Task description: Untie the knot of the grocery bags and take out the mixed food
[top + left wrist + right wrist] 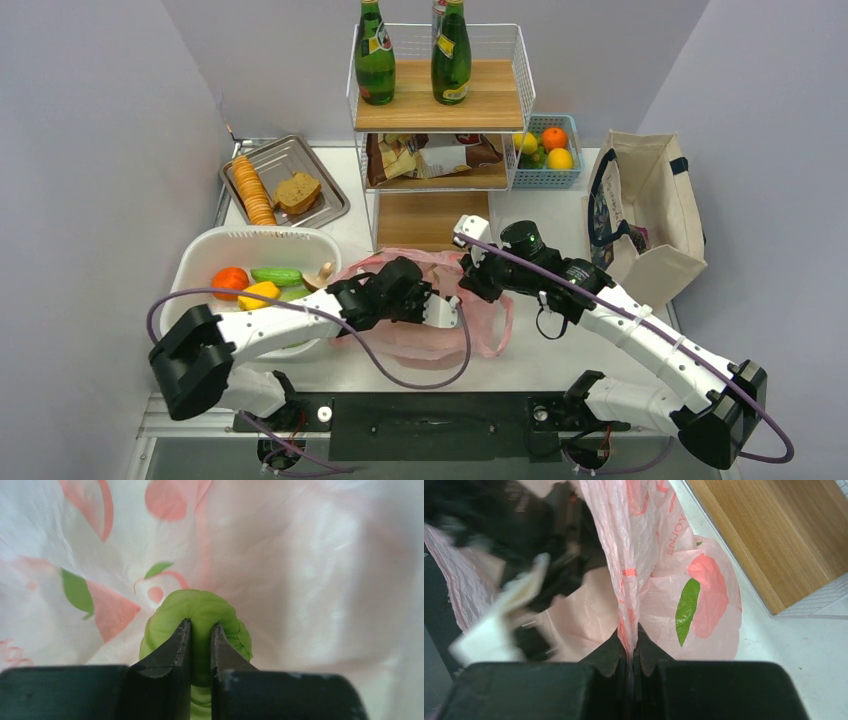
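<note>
The pink grocery bag lies open on the table in front of the shelf. My left gripper reaches into it and is shut on a green ribbed vegetable, with the bag's printed wall behind. My right gripper is shut on the bag's upper edge and holds it up; the bag's body spreads below. No knot shows. The white tub at left holds a cucumber-like vegetable, a yellow lemon, an orange fruit and a tan mushroom.
A wire shelf with two green bottles and snack packets stands behind the bag. A metal tray with biscuits and bread is back left. A blue fruit basket and a beige canvas tote are at right.
</note>
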Controlling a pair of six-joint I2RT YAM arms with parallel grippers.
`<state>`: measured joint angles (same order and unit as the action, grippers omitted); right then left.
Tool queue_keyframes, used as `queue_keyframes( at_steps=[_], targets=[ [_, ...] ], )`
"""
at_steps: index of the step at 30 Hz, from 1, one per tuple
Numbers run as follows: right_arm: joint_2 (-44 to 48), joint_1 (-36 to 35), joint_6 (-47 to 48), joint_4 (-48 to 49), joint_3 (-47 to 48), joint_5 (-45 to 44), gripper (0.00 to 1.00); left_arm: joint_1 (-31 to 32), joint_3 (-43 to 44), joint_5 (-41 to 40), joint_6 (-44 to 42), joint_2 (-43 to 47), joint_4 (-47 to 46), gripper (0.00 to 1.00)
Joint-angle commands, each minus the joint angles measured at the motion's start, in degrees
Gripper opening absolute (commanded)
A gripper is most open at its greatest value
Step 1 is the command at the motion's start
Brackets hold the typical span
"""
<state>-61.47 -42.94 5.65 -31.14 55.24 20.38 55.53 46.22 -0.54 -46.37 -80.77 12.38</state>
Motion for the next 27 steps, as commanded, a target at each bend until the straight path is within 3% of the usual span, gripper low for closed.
queue_keyframes(
  at_steps=[1,11,20,24,27],
  targets=[
    [-0.2,0.5,-0.6,3.4,1.3,-0.7,0.0,2.5,3.5,14.1,4.8,9.0,5.1,0.0],
    [-0.2,1.4,-1.3,3.9,1.2,-0.9,0.0,3.0,9.1,26.7,13.1,17.6,7.8,0.0],
    [0.9,4.0,-0.7,2.5,0.0,-1.2,0.0,-2.0,28.5,28.0,20.1,22.5,23.0,0.0],
    [2.0,4.3,1.0,1.1,-0.8,-1.8,0.0,-15.7,38.9,27.6,26.2,21.6,28.7,0.0],
    [3.0,4.6,1.8,-0.4,-1.0,-1.8,0.0,-33.2,41.3,29.8,32.3,22.6,29.9,0.0]
  ],
)
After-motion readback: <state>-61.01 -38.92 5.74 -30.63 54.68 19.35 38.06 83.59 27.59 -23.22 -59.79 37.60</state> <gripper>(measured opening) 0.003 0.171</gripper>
